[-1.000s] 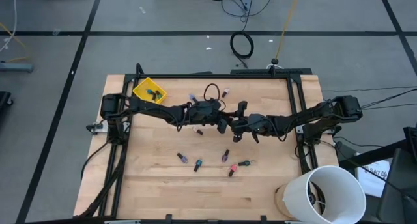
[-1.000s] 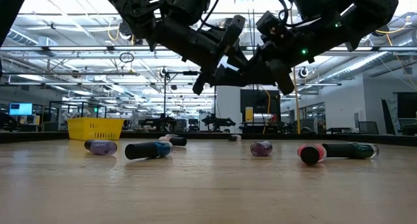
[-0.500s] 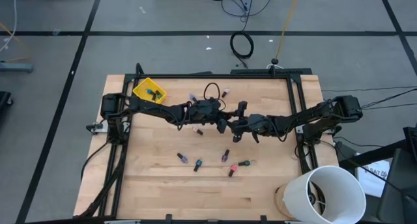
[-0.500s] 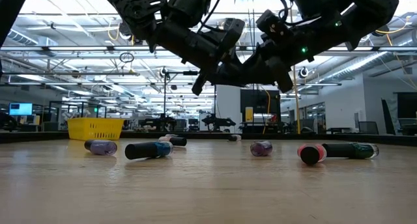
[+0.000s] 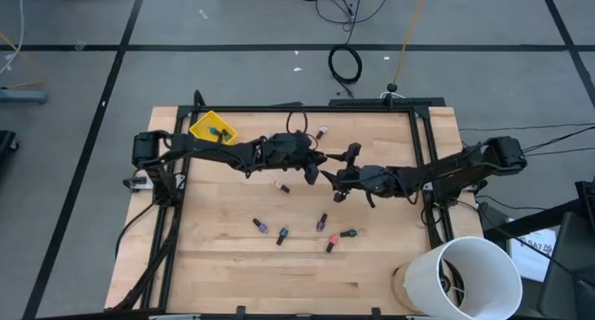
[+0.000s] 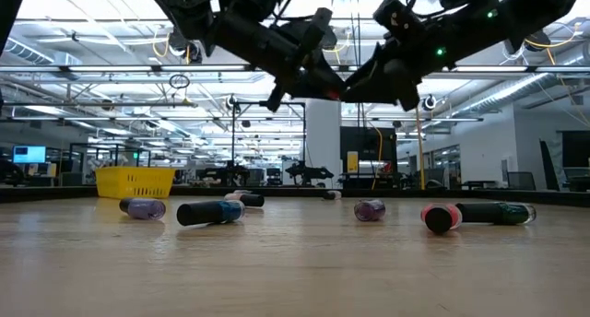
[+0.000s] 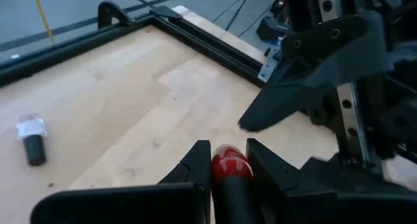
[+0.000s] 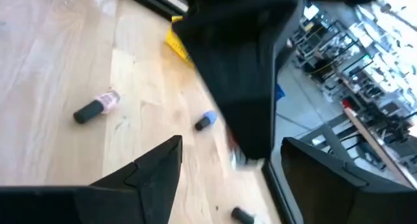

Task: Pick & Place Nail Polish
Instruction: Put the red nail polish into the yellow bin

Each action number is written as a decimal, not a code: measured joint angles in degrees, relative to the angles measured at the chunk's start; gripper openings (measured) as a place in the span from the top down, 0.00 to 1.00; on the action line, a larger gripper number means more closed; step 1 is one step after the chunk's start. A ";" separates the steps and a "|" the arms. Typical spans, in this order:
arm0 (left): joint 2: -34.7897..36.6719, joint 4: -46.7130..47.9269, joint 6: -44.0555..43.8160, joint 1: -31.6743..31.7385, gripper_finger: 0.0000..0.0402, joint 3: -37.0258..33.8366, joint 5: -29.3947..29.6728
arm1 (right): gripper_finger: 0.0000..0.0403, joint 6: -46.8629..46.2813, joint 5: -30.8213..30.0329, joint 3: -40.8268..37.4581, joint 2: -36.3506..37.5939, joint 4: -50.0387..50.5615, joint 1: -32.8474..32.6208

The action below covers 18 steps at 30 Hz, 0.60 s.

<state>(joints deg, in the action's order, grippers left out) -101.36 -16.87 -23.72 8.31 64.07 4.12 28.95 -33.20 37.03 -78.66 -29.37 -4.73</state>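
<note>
Red nail polish bottle now sits clamped between the two fingers of the left hand, dark cap inward, red body pointing out past the fingertips. Handover from the right hand looks complete: a second ago both hands met mid-air over the middle of the desk; now the left hand has risen a little, still close beside the right hand, carrying the bottle. The right hand has spread wide and holds nothing; its fingers still frame a finger of the left hand and the held bottle. Judgement: next step is the carry to the bin, which lies well behind the left hand. Remaining bottles lie on their sides below and ahead of both hands, including a blue one.
</note>
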 joint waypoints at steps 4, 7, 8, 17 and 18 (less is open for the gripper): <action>1.71 1.80 1.61 0.03 0.87 0.01 0.44 | 0.39 -3.16 0.02 0.01 3.79 5.30 0.00; 2.55 3.06 2.77 -0.23 0.87 -0.01 0.47 | 0.40 -5.80 0.19 -0.01 6.92 9.77 0.00; 2.87 3.16 3.75 -0.45 0.87 -0.02 0.44 | 0.40 -6.62 0.19 -0.01 7.93 11.09 0.00; 4.00 5.65 37.44 -7.93 0.87 -0.02 3.94 | 0.41 -13.59 0.21 -0.01 15.68 22.03 2.58; 3.98 6.67 43.07 -9.33 0.87 -0.02 5.53 | 0.41 -14.16 0.23 -0.01 16.20 22.93 2.89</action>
<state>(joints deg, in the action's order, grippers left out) -97.38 -10.19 19.36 -1.02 64.05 9.65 14.79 -32.97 37.01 -62.46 -6.44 -1.84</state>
